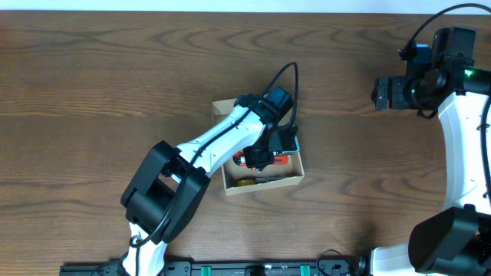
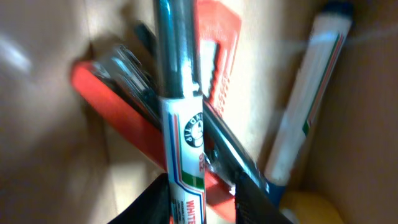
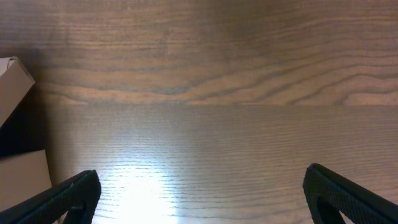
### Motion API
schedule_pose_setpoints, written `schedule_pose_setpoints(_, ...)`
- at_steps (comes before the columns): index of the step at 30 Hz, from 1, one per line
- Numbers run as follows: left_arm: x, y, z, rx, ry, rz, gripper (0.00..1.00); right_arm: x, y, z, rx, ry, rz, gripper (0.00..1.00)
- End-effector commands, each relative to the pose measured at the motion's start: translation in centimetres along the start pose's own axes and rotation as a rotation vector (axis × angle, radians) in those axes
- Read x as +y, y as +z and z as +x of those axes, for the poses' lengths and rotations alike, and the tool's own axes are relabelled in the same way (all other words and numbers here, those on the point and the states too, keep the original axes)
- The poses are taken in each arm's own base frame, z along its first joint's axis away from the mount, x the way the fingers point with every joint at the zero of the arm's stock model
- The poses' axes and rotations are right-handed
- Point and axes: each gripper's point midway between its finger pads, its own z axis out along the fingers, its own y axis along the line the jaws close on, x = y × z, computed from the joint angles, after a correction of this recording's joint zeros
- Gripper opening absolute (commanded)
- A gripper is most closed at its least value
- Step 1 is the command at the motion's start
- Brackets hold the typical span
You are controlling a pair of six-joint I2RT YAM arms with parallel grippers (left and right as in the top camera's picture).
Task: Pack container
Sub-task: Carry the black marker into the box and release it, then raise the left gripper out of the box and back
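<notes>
Since the box [image 1: 276, 182] sits mid-table with its flap [image 1: 223, 108] thrown back toward the far left, its mouth is free from above, and that is where the left gripper [image 1: 261, 157] reaches straight down. Inside, a red knife [image 2: 118, 112] lies slantwise on the floor. A white marker [image 2: 184, 140] with a dark cap lies crossed over it, probably because the box leaves little room for things to lie side by side. A second marker [image 2: 308, 106] runs along the right wall, and something yellow [image 2: 308, 208] shows in the near corner, too cut off to name. The first marker's tail runs between the left fingers [image 2: 146, 208], set narrow about it. One pad looks to touch it and a sliver of red shows on the other side, so I cannot tell whether it is pinched or loose. The step seems to be laying this marker in. The right gripper [image 3: 202, 177] hangs over bare table [image 3: 217, 74], well off to the right, jaws wide and empty, probably parked to keep clear of the left arm.
</notes>
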Motion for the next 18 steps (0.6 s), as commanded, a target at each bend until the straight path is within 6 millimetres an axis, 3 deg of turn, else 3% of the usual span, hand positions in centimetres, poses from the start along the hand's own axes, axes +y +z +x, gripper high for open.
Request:
schedule_pose_setpoints(1, 0.8, -1.9, -0.5, -0.003, -0.042, -0.035, 0.33, -0.1, -0.5, -0.4, -0.018, -0.006, 0.004, 0.99)
schedule_pose_setpoints(7, 0.6, -6.0, -0.9, 0.005, -0.055, -0.029, 0.47, -0.1, -0.5, -0.4, -0.02, -0.007, 0.004, 0.99)
schedule_pose_setpoints(9, 0.4, -7.3, -0.9, 0.014, -0.057, -0.025, 0.48, -0.1, -0.5, -0.4, -0.019, -0.007, 0.004, 0.99)
schedule_pose_setpoints(12, -0.1, -9.2, -0.4, 0.04, -0.063, -0.014, 0.68, -0.1, -0.5, -0.3, -0.016, -0.007, 0.003, 0.99)
schedule_pose_setpoints(14, 0.1, -10.3, 0.1, 0.061, -0.079, -0.037, 0.73, -0.1, -0.5, -0.3, -0.016, -0.007, 0.003, 0.99)
schedule_pose_setpoints(16, 1.3, -11.5, 0.4, 0.072, -0.153, -0.1, 0.88, -0.1, -0.5, -0.3, -0.016, -0.007, 0.003, 0.99)
schedule_pose_setpoints(18, 2.9, -12.8, 0.7, 0.062, -0.265, -0.175, 0.94, -0.1, -0.5, -0.3, -0.015, -0.006, 0.002, 0.99)
